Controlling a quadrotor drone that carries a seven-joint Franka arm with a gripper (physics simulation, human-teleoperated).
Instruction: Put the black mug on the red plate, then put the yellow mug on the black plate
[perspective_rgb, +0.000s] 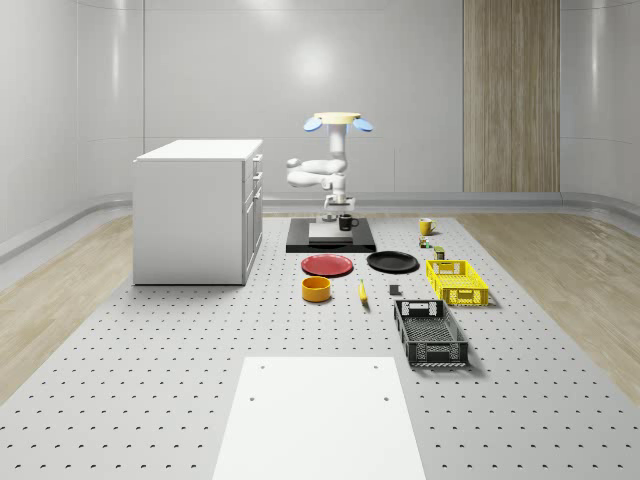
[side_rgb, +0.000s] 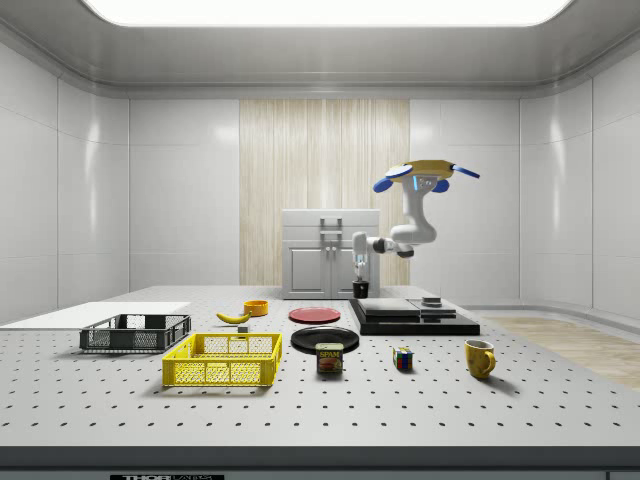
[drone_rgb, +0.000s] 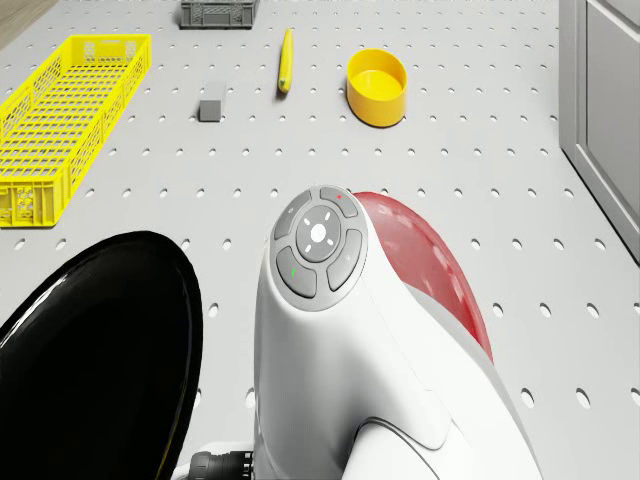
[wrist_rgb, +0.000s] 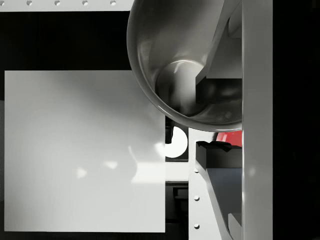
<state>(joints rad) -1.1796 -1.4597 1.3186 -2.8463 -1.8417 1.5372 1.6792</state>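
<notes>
The black mug (perspective_rgb: 346, 222) hangs from my gripper above the dark platform (perspective_rgb: 330, 243), beside a white block (perspective_rgb: 324, 232). The drone (perspective_rgb: 338, 121) hovers above the platform with its arm bent down. My gripper (wrist_rgb: 197, 112) is closed on the mug's (wrist_rgb: 150, 55) wall. One finger (wrist_rgb: 220, 40) is inside the mug, the other outside, with a sliver of red visible past the wall. In the side view my gripper (side_rgb: 358, 275) sits just over the mug (side_rgb: 361, 290). The red plate (perspective_rgb: 328, 265) and black plate (perspective_rgb: 392, 262) lie in front of the platform. The yellow mug (perspective_rgb: 426, 226) stands apart, toward the whole-scene view's right.
A white cabinet (perspective_rgb: 197, 210) rises at the whole-scene view's left. A yellow bowl (perspective_rgb: 316, 289), a banana (perspective_rgb: 362, 291), a yellow crate (perspective_rgb: 456, 281) and a black crate (perspective_rgb: 430, 332) lie nearer the camera. A can (side_rgb: 330, 357) and a cube (side_rgb: 402, 358) stand near the yellow mug (side_rgb: 480, 357).
</notes>
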